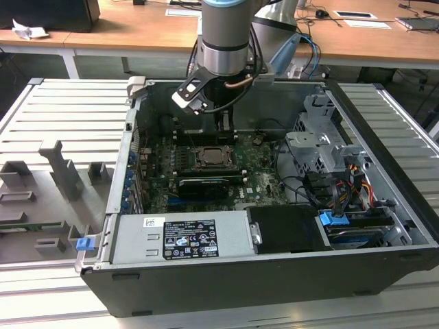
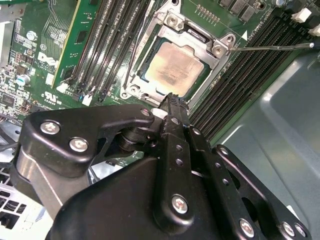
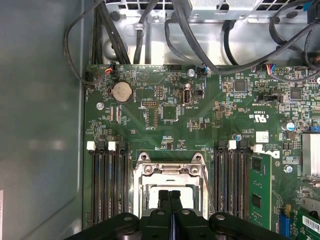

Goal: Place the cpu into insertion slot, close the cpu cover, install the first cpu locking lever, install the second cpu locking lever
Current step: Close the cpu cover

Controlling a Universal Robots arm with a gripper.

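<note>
Cpu: your cpu (image 2: 172,70) is sitting in the insertion slot (image 2: 131,86), just ahead of the jaw tips.
Cover: the cpu cover (image 2: 192,37) is lying flat around the cpu.
Lever: a thin locking lever (image 2: 270,47) is sticking out, off to one side of the jaws.
Jaws: your gripper (image 2: 173,99) is squeezing its fingers together, holding nothing.
Arm: your arm (image 1: 223,41) is pointing straight down into the computer case (image 1: 274,274).

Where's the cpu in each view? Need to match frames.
Exterior view: cpu in the middle of the motherboard, under the arm.
Second wrist view: tan square just past the gripper tip.
First wrist view: pale face partly behind the gripper.
Shared landmark: silver cover framing it.
</note>
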